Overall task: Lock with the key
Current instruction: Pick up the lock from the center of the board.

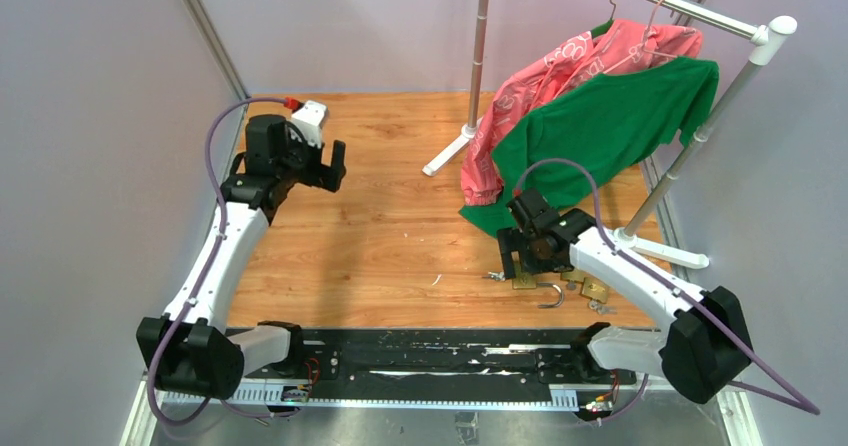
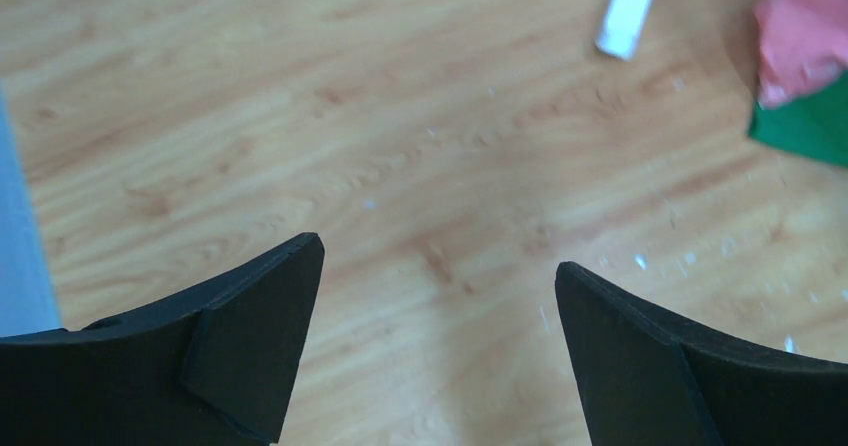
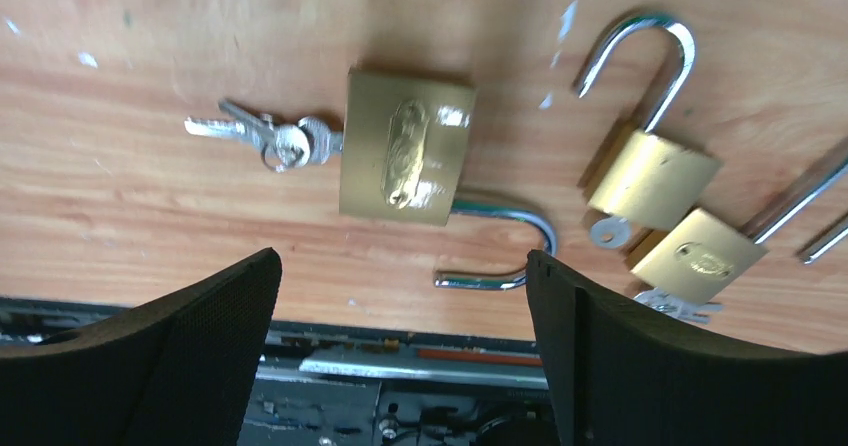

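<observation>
right gripper (image 3: pixel 400 266): jaws spread wide, nothing between them, touching nothing. Both fingers (image 3: pixel 190 356) sit along the bottom of the wrist frame, above the wood table (image 3: pixel 120 206).

large padlock (image 3: pixel 405 151) lies flat at frame centre, just above the gap between the fingertips. Its shackle (image 3: pixel 500 251) is swung open, curling out at the lower right of the brass body. key bunch (image 3: pixel 265 136) lies at the body's left edge, touching it. Can't tell if a key is seated in the keyhole.

Right side of the frame has two smaller brass locks. second padlock (image 3: pixel 650 174) has an open shackle pointing up. third padlock (image 3: pixel 700 256) is just below-right, right against it. spare keys (image 3: pixel 675 306) poke out under that pair.

In the top view the right gripper is lower centre-right, hovering over the lock cluster by the table's near edge.

left gripper (image 2: pixel 437 254): also spread wide, holding nothing, only bare wood beneath. In the top view it sits upper left, well apart from the locks. Upper right of its wrist frame shows the rack foot (image 2: pixel 628 11), pink cloth (image 2: pixel 805 26) and green cloth (image 2: pixel 805 126).
</observation>
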